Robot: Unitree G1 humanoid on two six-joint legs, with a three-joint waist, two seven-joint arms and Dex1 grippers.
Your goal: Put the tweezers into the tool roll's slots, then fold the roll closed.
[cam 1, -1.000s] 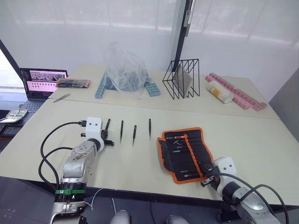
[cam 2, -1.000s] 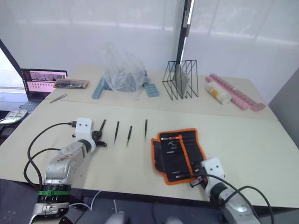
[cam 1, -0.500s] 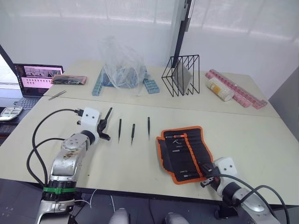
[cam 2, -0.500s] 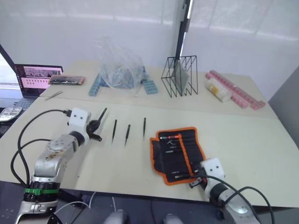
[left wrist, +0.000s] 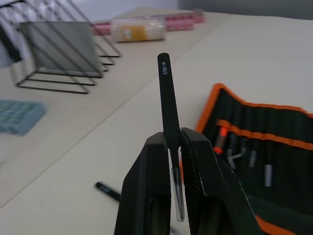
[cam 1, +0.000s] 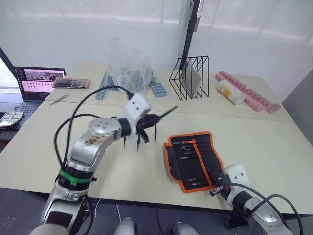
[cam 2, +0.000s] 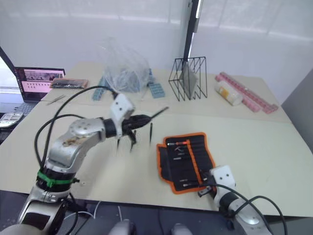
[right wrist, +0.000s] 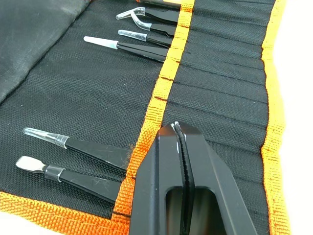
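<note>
My left gripper [cam 1: 150, 119] is shut on one black tweezer [left wrist: 166, 96], held in the air left of the tool roll and pointing right and toward the back. The tool roll [cam 1: 193, 159] lies open on the table, black with orange edging. Several tweezers [right wrist: 139, 48] sit in its slots, their tips to the left of the orange strip [right wrist: 161, 93]. Two more tweezers [cam 1: 155, 134] [cam 1: 139, 142] lie on the table under the left arm, and a third is mostly hidden by it. My right gripper [right wrist: 178, 131] is shut and rests low over the roll's near right corner.
At the back stand a wire rack [cam 1: 190, 78], a plastic bag over blue trays [cam 1: 128, 68], pink trays [cam 1: 249, 98] and a pale cylinder [cam 1: 231, 94]. A laptop [cam 1: 38, 81], an orange-edged packet [cam 1: 72, 83] and a silver tweezer [cam 1: 61, 99] lie at the far left.
My left arm has lifted the tweezer from the table's left side and swung it right, toward the roll. The right gripper stays at the roll's corner.
</note>
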